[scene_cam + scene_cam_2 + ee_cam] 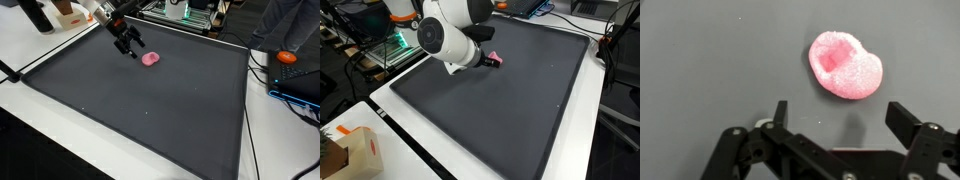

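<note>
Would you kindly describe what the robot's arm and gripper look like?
The arm is glossy white with rounded joint housings. The gripper is matte black: two flat fingers on hinged linkage bars with round pivots. I can make out no markings on it.

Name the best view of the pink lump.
Wrist view: the pink lump is large, grainy and dented, ahead of the open gripper. Both exterior views show it tiny; in an exterior view the arm partly hides it.
</note>
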You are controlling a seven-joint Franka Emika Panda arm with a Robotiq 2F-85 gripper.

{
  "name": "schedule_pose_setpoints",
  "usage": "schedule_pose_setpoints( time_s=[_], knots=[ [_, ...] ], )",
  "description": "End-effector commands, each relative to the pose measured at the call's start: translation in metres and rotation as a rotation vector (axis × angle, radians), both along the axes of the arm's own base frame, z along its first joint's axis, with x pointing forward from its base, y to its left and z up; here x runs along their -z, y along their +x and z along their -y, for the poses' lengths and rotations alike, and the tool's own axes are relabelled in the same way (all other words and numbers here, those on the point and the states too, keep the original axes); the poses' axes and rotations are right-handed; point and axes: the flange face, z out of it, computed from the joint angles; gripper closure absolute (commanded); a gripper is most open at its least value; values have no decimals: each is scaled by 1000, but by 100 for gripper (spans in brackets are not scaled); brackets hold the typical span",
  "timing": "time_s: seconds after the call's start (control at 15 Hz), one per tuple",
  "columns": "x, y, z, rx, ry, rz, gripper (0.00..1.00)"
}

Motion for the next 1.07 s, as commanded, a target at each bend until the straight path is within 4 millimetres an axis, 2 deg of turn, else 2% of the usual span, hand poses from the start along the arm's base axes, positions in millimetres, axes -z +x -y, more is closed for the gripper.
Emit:
schedule_pose_setpoints(
  time_s=[0.0,0.2,0.53,1.0],
  knots=[
    [3,15,0,-41,19,7,0],
    [-3,27,-7,-110,-3,1,0],
    [-7,47,-24,-329,-98,-48,0],
    [-18,86,-64,-619,-198,-32,0]
  ],
)
